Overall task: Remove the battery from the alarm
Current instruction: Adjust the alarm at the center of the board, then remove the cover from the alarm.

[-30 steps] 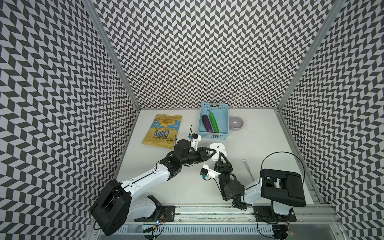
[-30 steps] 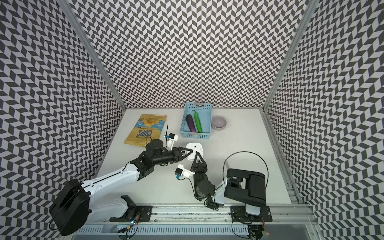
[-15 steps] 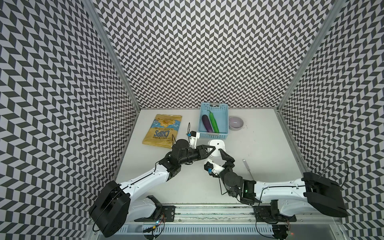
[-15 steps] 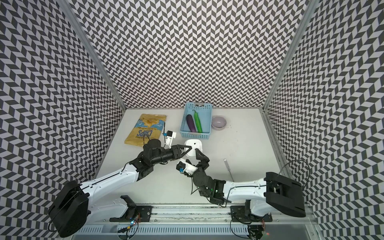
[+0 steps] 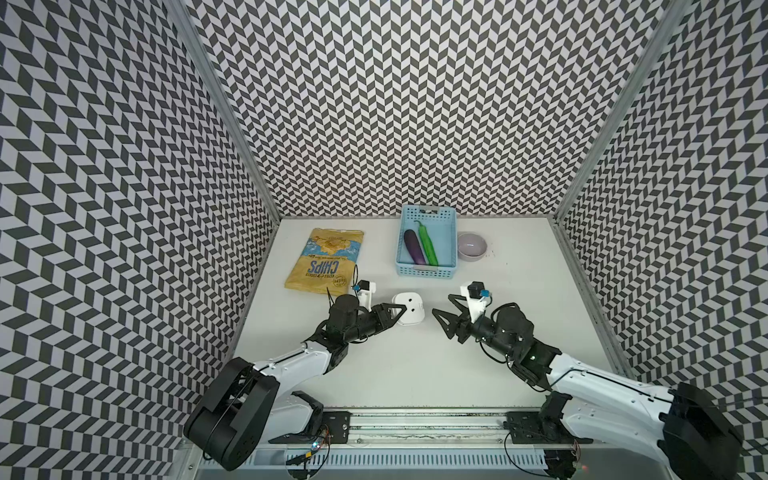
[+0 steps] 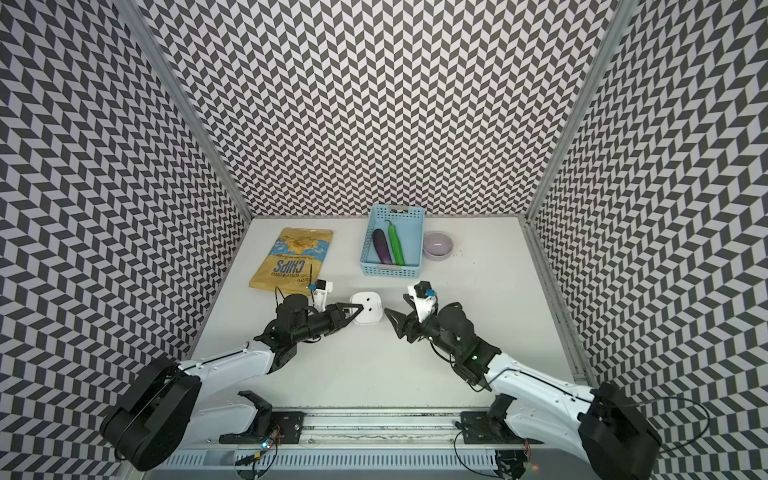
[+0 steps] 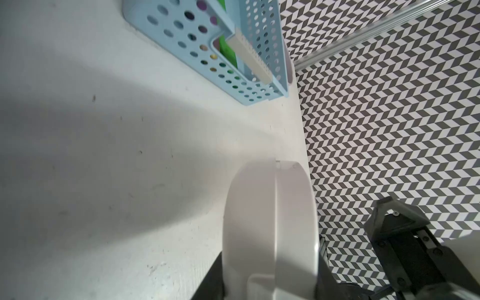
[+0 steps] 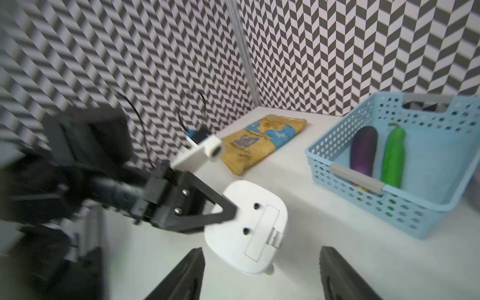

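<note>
The left arm reaches low across the table, forearm nearly level, and the left gripper (image 5: 397, 312) is clamped on one edge of the alarm (image 5: 409, 309), one finger (image 8: 207, 207) lying across its plain white back. The left wrist view shows the alarm's rim (image 7: 270, 220) pinched between both jaws. The alarm is tipped back-side up (its cover panel sits closed, so the battery cannot be seen). The right arm comes in from the other side, elbow bent. The right gripper (image 5: 441, 303) points at the alarm with its jaws spread wide around nothing, near it but apart.

On the white table (image 5: 415, 374), a yellow chips bag (image 5: 326, 259) lies flat. A light-blue perforated basket (image 5: 426, 272) holds an eggplant (image 5: 413, 245) and a cucumber (image 5: 428, 247), and a lilac bowl (image 5: 471, 246) sits just beside it. Black-and-white chevron walls (image 5: 395, 104) enclose three sides.
</note>
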`<state>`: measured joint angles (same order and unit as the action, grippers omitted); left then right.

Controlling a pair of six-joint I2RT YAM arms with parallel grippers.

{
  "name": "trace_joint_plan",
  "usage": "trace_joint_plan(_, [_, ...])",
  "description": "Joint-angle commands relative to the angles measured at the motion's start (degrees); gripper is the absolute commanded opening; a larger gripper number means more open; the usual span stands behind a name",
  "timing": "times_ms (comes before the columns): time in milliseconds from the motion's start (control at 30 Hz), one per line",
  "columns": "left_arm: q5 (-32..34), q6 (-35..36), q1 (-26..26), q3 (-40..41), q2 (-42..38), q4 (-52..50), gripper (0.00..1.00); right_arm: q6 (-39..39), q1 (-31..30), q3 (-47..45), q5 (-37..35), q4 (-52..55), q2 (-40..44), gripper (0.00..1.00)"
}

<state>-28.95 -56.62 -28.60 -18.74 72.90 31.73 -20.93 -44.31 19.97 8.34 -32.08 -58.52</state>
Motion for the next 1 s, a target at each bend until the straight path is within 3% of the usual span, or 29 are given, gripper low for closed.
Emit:
trace_joint_plan(0, [-3.3, -2.9, -1.6, 0.9, 2.2, 13.2, 0.0, -25.2, 2.9, -4.5, 14.3, -17.6, -2.3, 0.67])
trace_joint_plan(133, [-4.3, -4.1, -3.4, 0.6, 6.2, 17.6, 0.0, -38.0, 4.6, -9.1, 18.5, -29.7, -7.7, 0.62])
trace_joint_plan(233, [-3.0, -4.2, -4.4, 0.4, 8.8, 18.9, 0.0, -41.8, 4.7, -10.9, 18.3, -33.8, -11.2, 0.6])
trace_joint_plan(633, [-0.1, -5.3, -5.8, -0.3, 18.2, 22.6, 0.0, -43.1, 7.5, -11.3, 18.9, -43.8, -28.3, 0.53])
trace_joint_plan(967, [-0.3, -4.7, -6.8, -0.2, 19.8, 22.2, 0.0, -35.9, 7.5, -4.8, 16.9, -29.0, -29.1, 0.54])
